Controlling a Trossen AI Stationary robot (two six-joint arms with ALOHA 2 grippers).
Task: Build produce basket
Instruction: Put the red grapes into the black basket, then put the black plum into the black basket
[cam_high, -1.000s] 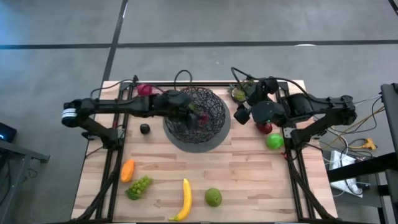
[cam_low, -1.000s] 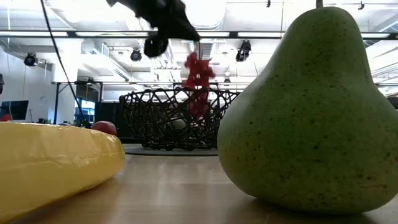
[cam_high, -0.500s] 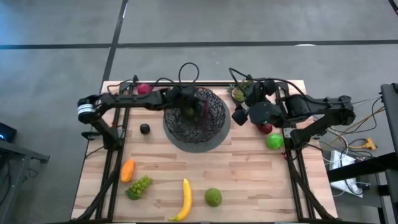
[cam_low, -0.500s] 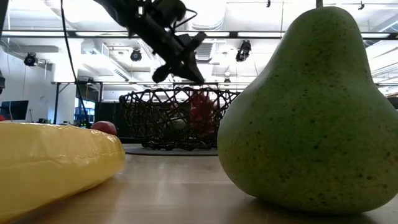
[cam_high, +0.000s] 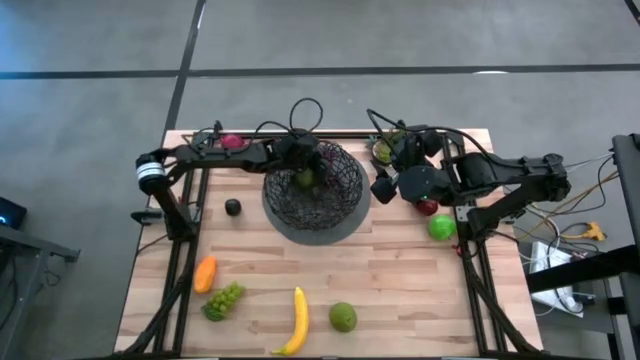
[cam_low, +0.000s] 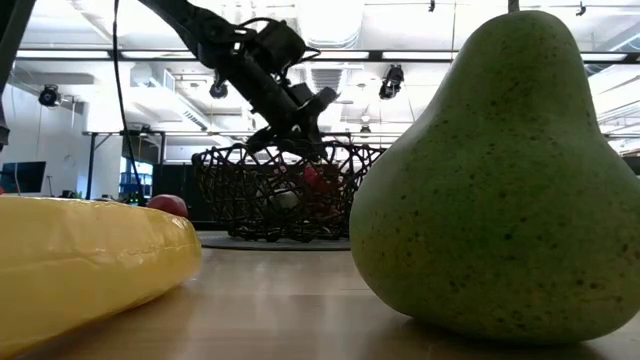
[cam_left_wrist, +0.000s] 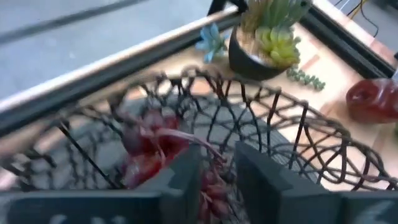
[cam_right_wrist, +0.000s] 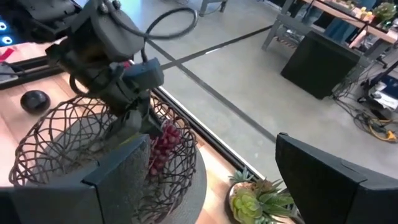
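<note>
On a pale wooden desk (cam_high: 400, 270) over grey concrete floor (cam_high: 100, 90), left gripper (cam_high: 305, 172), slightly parted, hung over the basket (cam_high: 340, 205); right gripper (cam_high: 384, 176) waited wide open.

The left gripper (cam_high: 305, 168) has been lowered from above the basket (cam_high: 314, 188) to its rim, and its fingers have been parted a little. The red grapes (cam_low: 316, 180), dangled higher a second ago, are now seen inside the basket, seemingly released.
</note>
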